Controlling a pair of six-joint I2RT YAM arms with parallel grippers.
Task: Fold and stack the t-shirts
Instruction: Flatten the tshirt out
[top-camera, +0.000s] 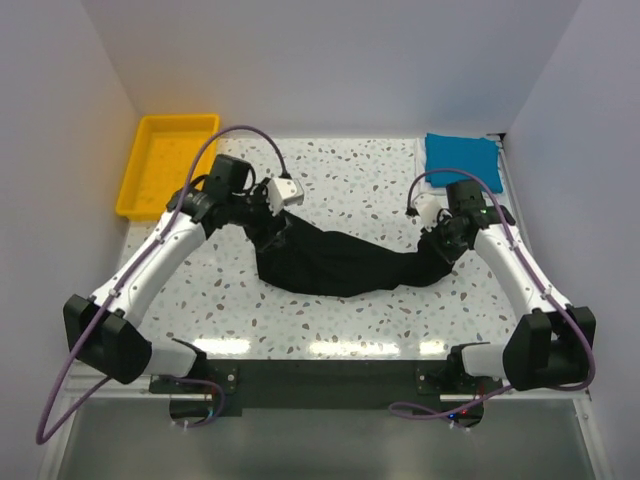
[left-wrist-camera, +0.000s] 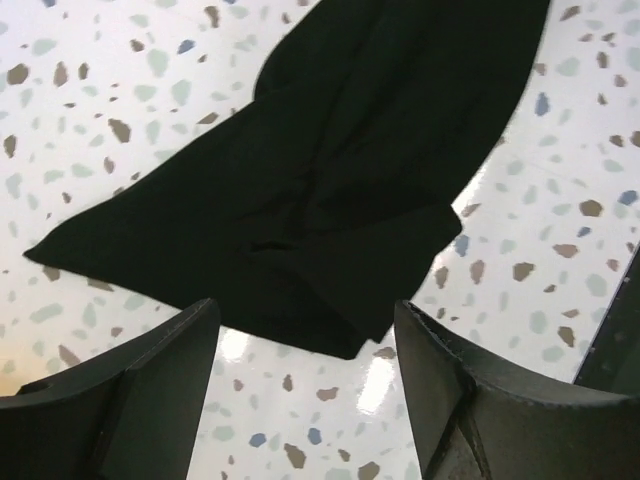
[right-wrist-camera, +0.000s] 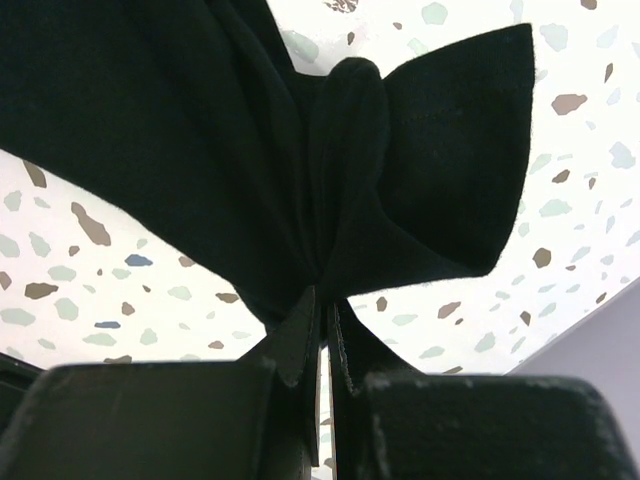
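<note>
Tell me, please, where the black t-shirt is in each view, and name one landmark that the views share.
Top external: the black t-shirt spans the middle of the picture, left to right.
Left wrist: it fills the upper centre, beyond the open left gripper.
Right wrist: it fills the upper half, bunched into the shut right gripper.
Shared landmark: the speckled tabletop around the cloth.

Black t-shirt (top-camera: 345, 262) stretched across centre, sagging, folded blue t-shirt (top-camera: 460, 155) far right

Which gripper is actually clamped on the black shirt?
The right gripper: its fingers are shut on the black shirt. The left gripper stands open, fingers wide apart.
</note>
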